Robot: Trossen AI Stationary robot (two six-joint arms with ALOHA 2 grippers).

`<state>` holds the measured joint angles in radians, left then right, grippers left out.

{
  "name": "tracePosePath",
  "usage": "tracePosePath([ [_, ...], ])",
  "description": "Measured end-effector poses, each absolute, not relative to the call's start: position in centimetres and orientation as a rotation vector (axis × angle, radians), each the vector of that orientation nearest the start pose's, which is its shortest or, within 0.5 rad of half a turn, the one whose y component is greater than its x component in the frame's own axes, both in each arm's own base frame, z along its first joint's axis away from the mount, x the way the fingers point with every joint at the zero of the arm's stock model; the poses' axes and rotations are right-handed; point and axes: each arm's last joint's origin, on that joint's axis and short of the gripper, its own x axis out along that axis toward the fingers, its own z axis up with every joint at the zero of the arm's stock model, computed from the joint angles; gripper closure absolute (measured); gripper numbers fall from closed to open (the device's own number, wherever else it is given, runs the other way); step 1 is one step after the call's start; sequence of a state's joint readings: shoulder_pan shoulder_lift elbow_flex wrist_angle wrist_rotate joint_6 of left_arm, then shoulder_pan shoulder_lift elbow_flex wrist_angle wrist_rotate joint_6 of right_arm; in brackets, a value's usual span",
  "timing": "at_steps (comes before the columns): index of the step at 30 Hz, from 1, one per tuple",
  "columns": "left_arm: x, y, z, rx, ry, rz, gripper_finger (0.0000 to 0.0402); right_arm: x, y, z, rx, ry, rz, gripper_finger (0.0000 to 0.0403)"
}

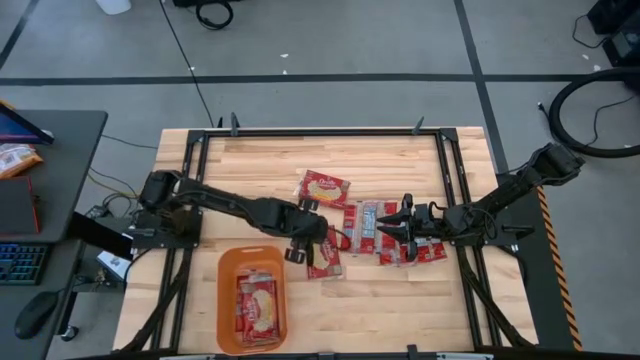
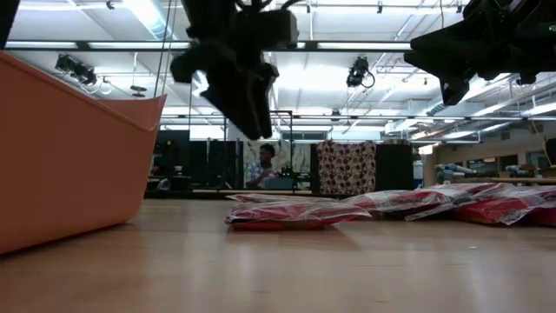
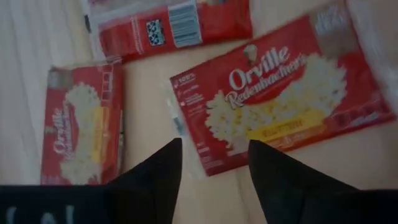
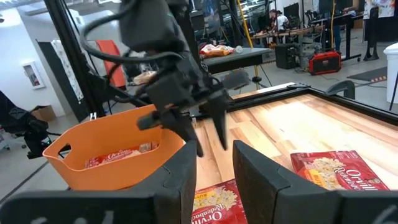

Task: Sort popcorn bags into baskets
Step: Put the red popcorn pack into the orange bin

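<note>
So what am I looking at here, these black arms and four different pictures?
They are two robot arms at a wooden table, each ending in a two-finger tool. One picture looks straight down, one looks level across the tabletop, and two come from cameras on the arms' wrists. Red popcorn bags lie loose mid-table, one a little apart, and a few already lie in the orange basket. The left tool hangs open above a bag, holding nothing. The right tool is over the pile of bags, fingers apart, and nothing shows between them.
</note>
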<state>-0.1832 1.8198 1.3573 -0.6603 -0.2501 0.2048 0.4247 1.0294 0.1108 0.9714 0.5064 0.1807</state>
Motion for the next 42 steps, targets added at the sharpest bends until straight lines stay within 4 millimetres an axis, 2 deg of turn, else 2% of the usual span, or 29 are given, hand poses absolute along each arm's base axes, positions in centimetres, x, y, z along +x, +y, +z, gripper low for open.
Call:
tracePosePath([
  [4, 37.0, -7.1, 19.9, 0.537, 1.134, -0.081, 0.0203, 16.5, 5.6, 17.6, 0.197, -0.056, -0.093, 0.0293],
  [9, 39.0, -8.6, 18.9, 0.549, 1.203, -0.118, 0.0203, 16.6, 5.3, 17.7, 0.210, -0.065, -0.110, 0.0293],
  [14, 41.2, -9.2, 19.1, 0.573, 1.254, -0.138, 0.0203, 16.5, 5.3, 17.8, 0.215, -0.069, -0.103, 0.0293],
  [20, 42.1, -9.3, 19.3, 0.614, 1.293, -0.177, 0.0203, 16.5, 5.5, 17.7, 0.208, -0.060, -0.088, 0.0293],
  [23, 42.4, -7.8, 19.4, 0.575, 1.300, -0.129, 0.0203, 16.5, 5.5, 17.7, 0.207, -0.058, -0.089, 0.0293],
  [30, 43.7, -2.7, 19.6, 0.415, 1.259, 0.071, 0.0203, 16.5, 5.5, 17.7, 0.207, -0.057, -0.089, 0.0293],
  [33, 44.2, -1.0, 19.2, 0.405, 1.243, 0.137, 0.0203, 16.5, 5.5, 17.7, 0.207, -0.058, -0.088, 0.0293],
  [37, 44.8, 0.4, 17.9, 0.407, 1.241, 0.196, 0.0203, 16.5, 5.5, 17.6, 0.205, -0.055, -0.089, 0.0293],
  [42, 45.5, 1.2, 15.8, 0.440, 1.252, 0.241, 0.0203, 16.5, 5.5, 17.6, 0.203, -0.052, -0.089, 0.0293],
])
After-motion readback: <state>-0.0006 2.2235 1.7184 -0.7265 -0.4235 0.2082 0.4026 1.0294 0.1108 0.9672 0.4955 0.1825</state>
